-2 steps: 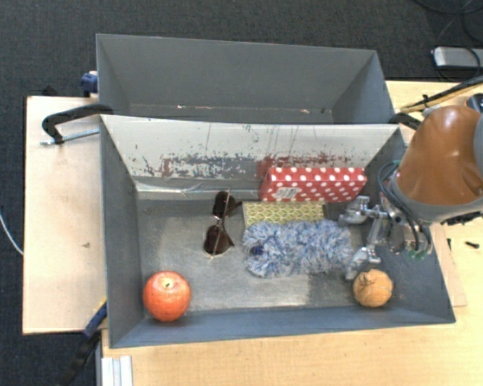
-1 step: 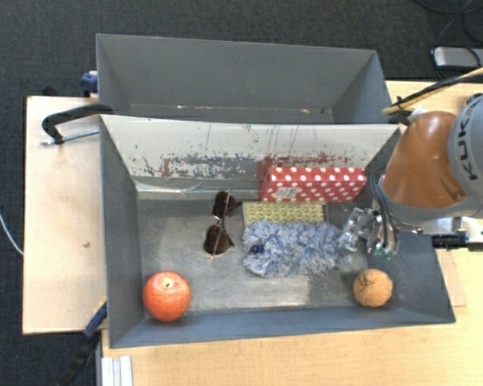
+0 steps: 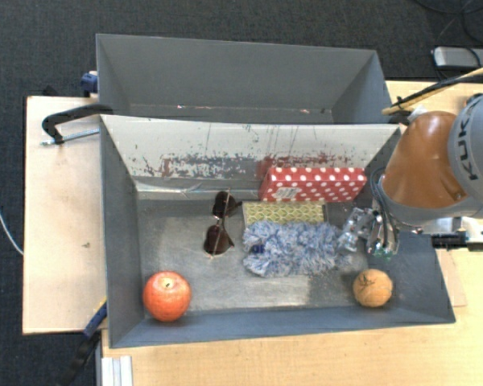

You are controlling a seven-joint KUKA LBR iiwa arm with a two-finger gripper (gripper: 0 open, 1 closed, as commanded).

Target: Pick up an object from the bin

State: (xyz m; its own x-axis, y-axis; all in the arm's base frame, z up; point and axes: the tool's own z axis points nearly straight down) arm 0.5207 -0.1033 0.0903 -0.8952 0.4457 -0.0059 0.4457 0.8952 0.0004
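The gripper [image 3: 365, 233] sits low in the bin [image 3: 121, 240], at the right end of the crumpled blue-and-white bundle [image 3: 294, 248]. Whether it is open or closed cannot be determined, and nothing is visibly held in it.

**Reference object: the bundle.** It lies near the middle of the bin floor.
- Gripper: at the bundle's right end, just beside it or touching it; contact cannot be confirmed.
- Brown round fruit [image 3: 373, 288]: right of the bundle and nearer the front wall, close to the gripper but apart from it.
- Yellow patterned box [image 3: 282, 213]: directly behind the bundle, touching it.
- Red dotted box [image 3: 314, 182]: behind the bundle, against the back wall.
- Sunglasses [image 3: 219, 223]: just left of the bundle.
- Red apple [image 3: 167, 296]: well left of the bundle, in the front corner.

**Governing relation.** The bundle extends leftward from the gripper, with its long axis running left to right, in line with the arm's reach. The bundle is the likeliest candidate for the pick; the fruit is the alternative, offset toward the front wall.

**Arm pose.** The arm enters over the right wall. Its orange cover [image 3: 423, 167] stands above that wall, with the wrist angled down and leftward into the bin.
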